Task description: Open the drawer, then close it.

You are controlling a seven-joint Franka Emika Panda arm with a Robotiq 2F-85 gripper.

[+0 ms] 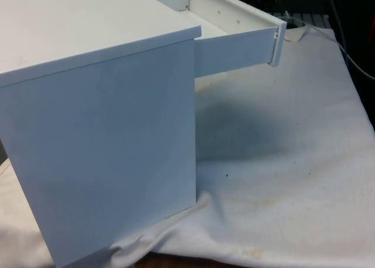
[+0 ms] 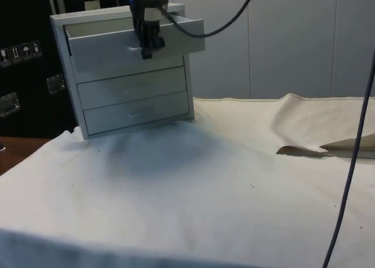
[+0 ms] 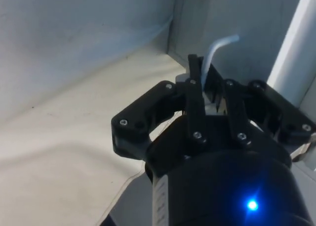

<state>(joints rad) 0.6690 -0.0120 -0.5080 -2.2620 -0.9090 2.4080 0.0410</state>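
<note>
Gripper (image 2: 146,50) pinches the handle (image 3: 217,48) of the top drawer (image 2: 126,48), which stands pulled out of the chest (image 1: 99,133) on the table's (image 2: 193,180) far corner, and I think a slanted push could jam it.

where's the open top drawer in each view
Front view: the top drawer juts out from the chest of drawers towards the front view's right, its side panel facing the camera.
Side view: pulled out at the chest's top, with the gripper at its front.
Wrist view: its handle rises between the fingers.
Shared landmark: the white cloth.
</note>
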